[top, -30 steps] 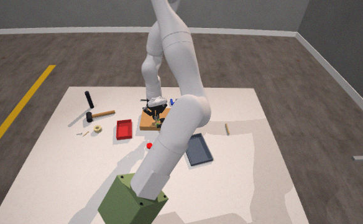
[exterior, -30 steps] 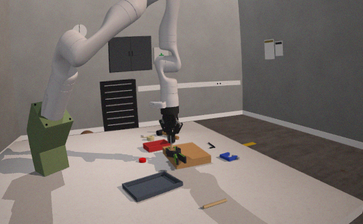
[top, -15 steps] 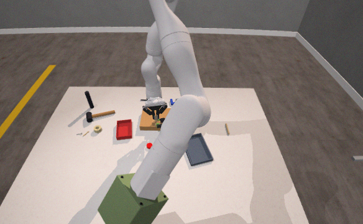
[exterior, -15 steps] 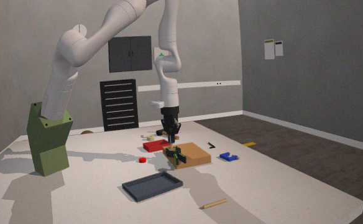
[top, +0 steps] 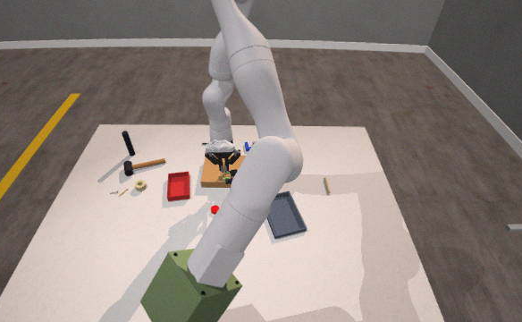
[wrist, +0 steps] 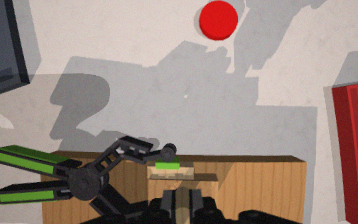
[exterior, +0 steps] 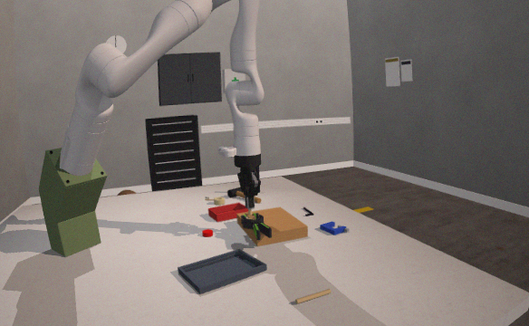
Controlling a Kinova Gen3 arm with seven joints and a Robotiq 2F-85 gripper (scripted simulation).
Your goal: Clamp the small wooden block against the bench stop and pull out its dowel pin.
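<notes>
My gripper points down over the bench board, shut on the upright tan dowel pin. Whether the pin's lower end is in the hole is unclear. The small pale wooden block lies at the board's edge just beyond the fingertips. A darker wooden piece, apparently the bench stop, is beside it. The black and green spring clamp has one green-padded jaw at the block's outer side; its other jaw is hidden under my gripper. No loose piece is visible between them.
A red tray and a dark tray flank the board. A red disc lies in front. A hammer, a tape roll, a blue part and a loose dowel lie around.
</notes>
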